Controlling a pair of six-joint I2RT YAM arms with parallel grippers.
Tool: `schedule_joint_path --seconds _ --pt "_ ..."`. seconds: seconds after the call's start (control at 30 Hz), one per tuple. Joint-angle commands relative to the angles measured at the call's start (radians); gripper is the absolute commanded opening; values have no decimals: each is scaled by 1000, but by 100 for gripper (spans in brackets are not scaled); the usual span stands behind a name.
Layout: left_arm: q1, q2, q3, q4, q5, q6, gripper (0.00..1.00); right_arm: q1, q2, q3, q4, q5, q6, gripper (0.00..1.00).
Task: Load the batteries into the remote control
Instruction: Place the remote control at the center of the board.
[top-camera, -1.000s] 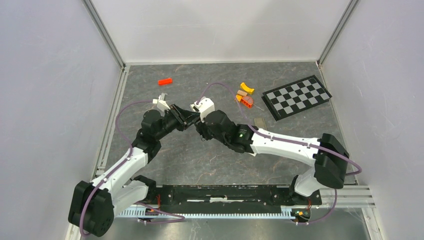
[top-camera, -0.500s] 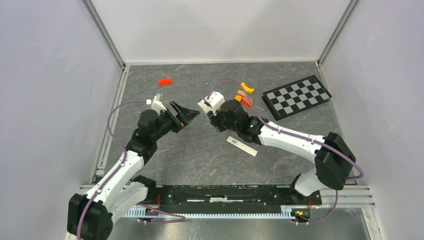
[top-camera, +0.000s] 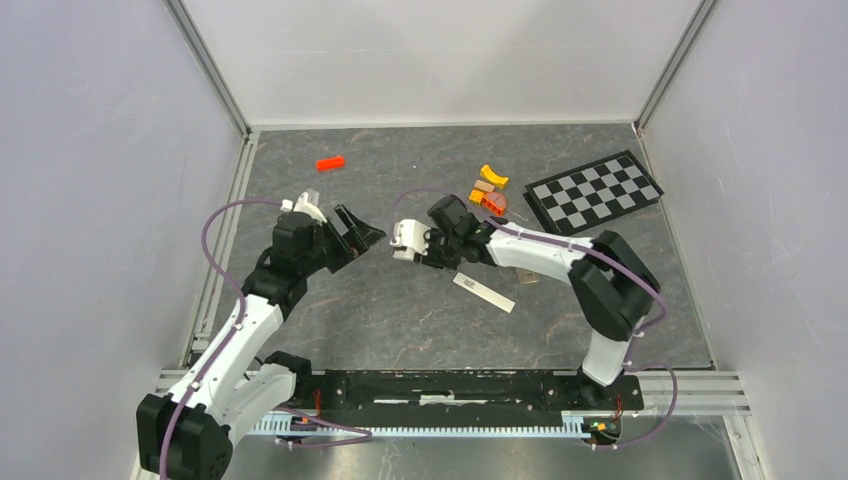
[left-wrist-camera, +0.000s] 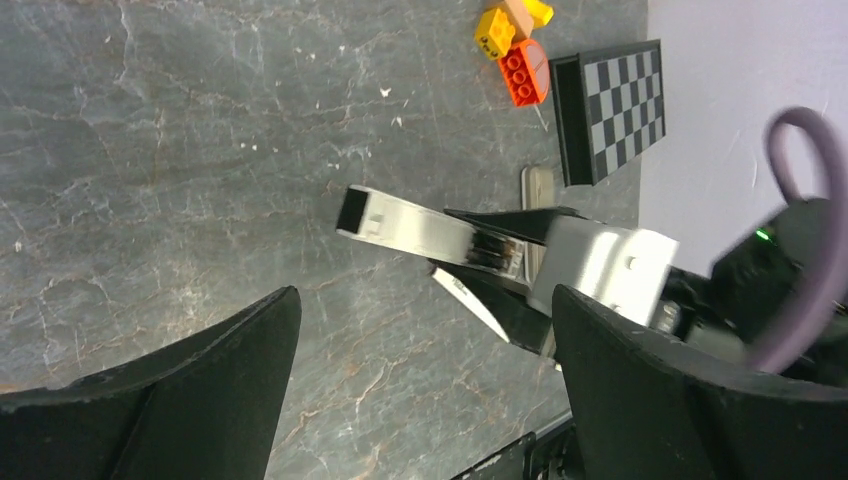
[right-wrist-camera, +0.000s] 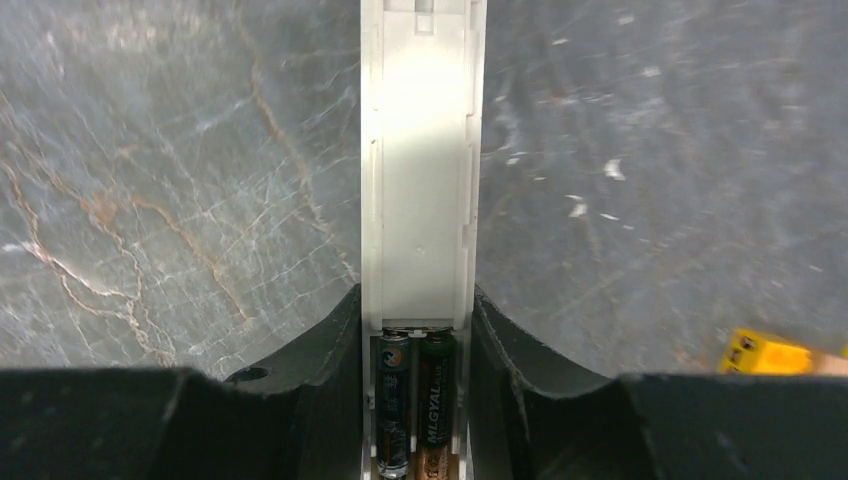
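Note:
My right gripper (right-wrist-camera: 422, 300) is shut on the remote control (right-wrist-camera: 422, 180), which it holds off the table with its white back towards the wrist camera. Two batteries (right-wrist-camera: 415, 400) lie side by side in the recess, between the fingers. In the left wrist view the remote control (left-wrist-camera: 420, 228) juts out from the right arm's black fingers (left-wrist-camera: 500, 222). My left gripper (left-wrist-camera: 425, 300) stands wide open with nothing in it, a short way from the remote. From above, the left gripper (top-camera: 362, 232) faces the right gripper (top-camera: 420, 252) across a small gap.
A narrow white bar (top-camera: 484, 292) lies on the table under the right arm. Orange and yellow blocks (top-camera: 488, 190) and a checkerboard (top-camera: 594, 193) sit at the back right. A red block (top-camera: 330, 162) lies at the back left. Walls enclose the table.
The left gripper has opened and drawn back to the left, away from the remote. The right arm has shifted with the remote, and the white bar on the table has come into view.

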Motion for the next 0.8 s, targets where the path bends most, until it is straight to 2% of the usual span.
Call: schedule_joint_path --seconds 0.0,0.3,0.53,0.77 --pt "8 -6 27 -53 26 56 100 -4 85 101 -151 -91 -138 11" --pt "15 -18 18 -105 2 56 100 -5 163 127 -168 -157 -166 18" --pt "18 -22 18 -113 -5 56 100 -4 229 175 -157 -189 -102 26" --pt "24 -22 51 -166 -43 56 100 -5 249 201 -198 -177 -102 41"
